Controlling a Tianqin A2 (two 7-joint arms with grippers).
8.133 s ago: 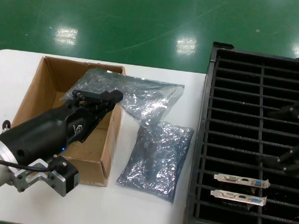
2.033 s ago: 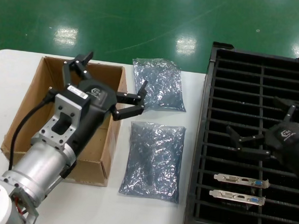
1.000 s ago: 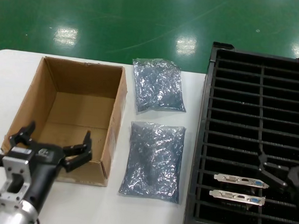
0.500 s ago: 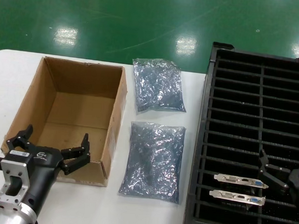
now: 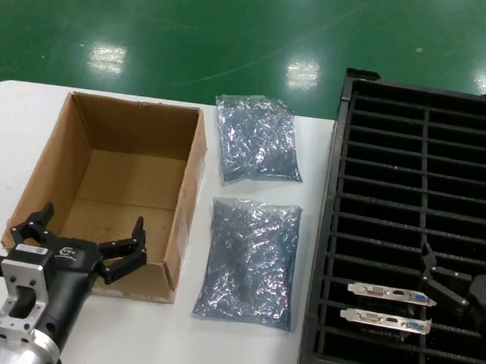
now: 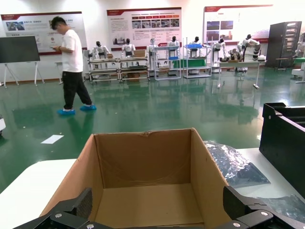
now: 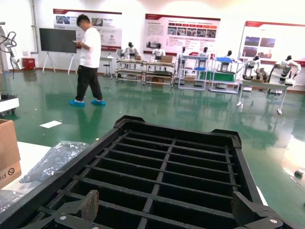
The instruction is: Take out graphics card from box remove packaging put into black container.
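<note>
The brown cardboard box (image 5: 71, 151) stands at the left of the table and its inside is bare. My left gripper (image 5: 92, 217) is open and empty, hovering at the box's near end; the left wrist view (image 6: 159, 206) looks into the box (image 6: 143, 167). Two silver-grey bags lie flat on the table beside the box, one far (image 5: 256, 137), one near (image 5: 249, 261). The black container (image 5: 332, 237) fills the right side. Two graphics cards stand in its near slots, silver brackets up (image 5: 391, 293) (image 5: 385, 321). My right gripper (image 7: 164, 206) is open and empty over the container's near right part.
The white table (image 5: 241, 347) has bare room in front of the box and bags. In the head view one right finger (image 5: 439, 281) shows just beyond the cards. Green floor lies behind the table. A person walks far off (image 6: 71, 67).
My left gripper has let go of the bag it lifted from the box; that bag now lies flat at the far side. The left arm has drawn back to the box's near end, the right towards the container's near right.
</note>
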